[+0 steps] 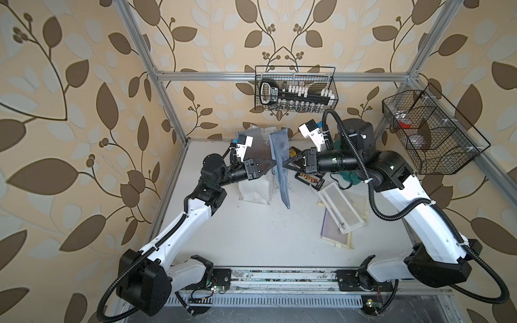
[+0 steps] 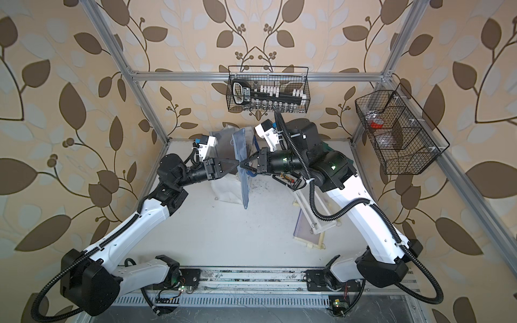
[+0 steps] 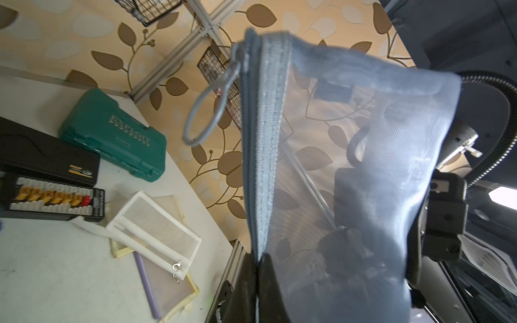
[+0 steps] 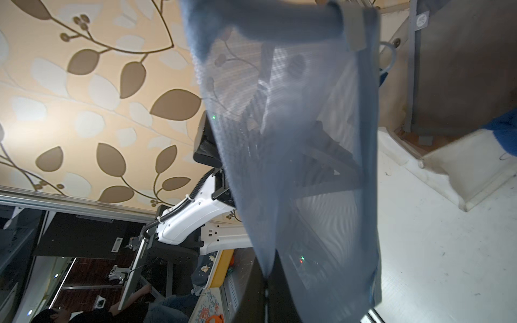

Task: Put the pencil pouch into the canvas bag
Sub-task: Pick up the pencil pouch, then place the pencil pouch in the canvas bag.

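Handover: pouch [image 1: 282,184] hangs over the table [image 1: 251,237] beside the bag [image 1: 251,193], left pincer [image 1: 272,165] and right pincer [image 1: 285,163] both clamped on it; next, one probably lets go, the other lowers it in

We see the pencil pouch [image 3: 349,167] as sheer blue mesh cloth; the green case [image 3: 112,134] at right of the table looks matt moulded plastic; the surface [image 3: 56,265] is matt white, scuffed.

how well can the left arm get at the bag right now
Likely yes: the bag stands right by the left gripper, with nothing between them. But that gripper is shut on the pouch, and the right gripper seems to pinch it too.
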Tool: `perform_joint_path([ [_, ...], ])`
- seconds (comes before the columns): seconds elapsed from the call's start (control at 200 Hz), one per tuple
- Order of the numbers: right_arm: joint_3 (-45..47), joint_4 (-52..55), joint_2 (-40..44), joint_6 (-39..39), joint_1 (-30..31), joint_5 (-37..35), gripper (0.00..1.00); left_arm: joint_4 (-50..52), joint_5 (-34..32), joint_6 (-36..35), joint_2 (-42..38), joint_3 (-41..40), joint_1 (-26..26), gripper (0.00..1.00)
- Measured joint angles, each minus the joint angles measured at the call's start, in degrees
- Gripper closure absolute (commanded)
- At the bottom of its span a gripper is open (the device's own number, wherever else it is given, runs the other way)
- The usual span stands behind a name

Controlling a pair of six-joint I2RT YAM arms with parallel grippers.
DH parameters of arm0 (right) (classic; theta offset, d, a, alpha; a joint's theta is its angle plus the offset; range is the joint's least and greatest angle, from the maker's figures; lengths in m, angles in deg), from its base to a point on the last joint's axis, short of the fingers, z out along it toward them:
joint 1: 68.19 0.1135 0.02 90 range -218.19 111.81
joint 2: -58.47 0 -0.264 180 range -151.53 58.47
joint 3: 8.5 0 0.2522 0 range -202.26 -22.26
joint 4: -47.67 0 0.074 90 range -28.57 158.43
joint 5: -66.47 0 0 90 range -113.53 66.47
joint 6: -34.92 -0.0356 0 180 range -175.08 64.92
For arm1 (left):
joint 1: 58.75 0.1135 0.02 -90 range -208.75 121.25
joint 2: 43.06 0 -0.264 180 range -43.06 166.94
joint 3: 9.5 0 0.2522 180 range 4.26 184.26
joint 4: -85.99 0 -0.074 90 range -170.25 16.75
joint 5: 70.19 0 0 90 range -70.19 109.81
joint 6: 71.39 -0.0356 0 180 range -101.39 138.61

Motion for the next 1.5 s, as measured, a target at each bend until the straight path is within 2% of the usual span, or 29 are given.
perform_joint_path([
  [0.15,-1.7,4.9,-0.7,2.8,-3.8,-3.1,0.38,19.5,-7.0,-11.0,-2.1,7.5,1.8,1.00],
  [0.31,-6.5,12.6,-2.8,8.0,-9.3,-6.8,0.24,33.8,-12.9,-21.9,-1.4,17.0,2.3,1.00],
  [0.535,-7.2,20.2,-3.8,15.3,-13.5,-13.9,0.18,47.7,-17.7,-36.2,6.5,31.0,5.6,1.00],
  [0.755,2.8,21.8,0.6,20.7,-16.9,-18.9,0.16,55.4,-20.4,-46.1,13.4,37.7,8.6,1.00],
  [0.955,10.8,21.7,4.4,24.6,-18.3,-21.9,0.15,56.5,-20.9,-50.5,17.1,41.0,11.5,1.00],
  [1.155,16.2,20.6,7.2,27.0,-20.0,-22.3,0.15,55.8,-22.1,-53.4,22.0,44.0,11.8,1.00],
  [1.5,17.4,19.8,7.8,28.5,-22.5,-22.1,0.15,52.9,-22.1,-55.2,25.4,41.3,11.8,1.00],
])
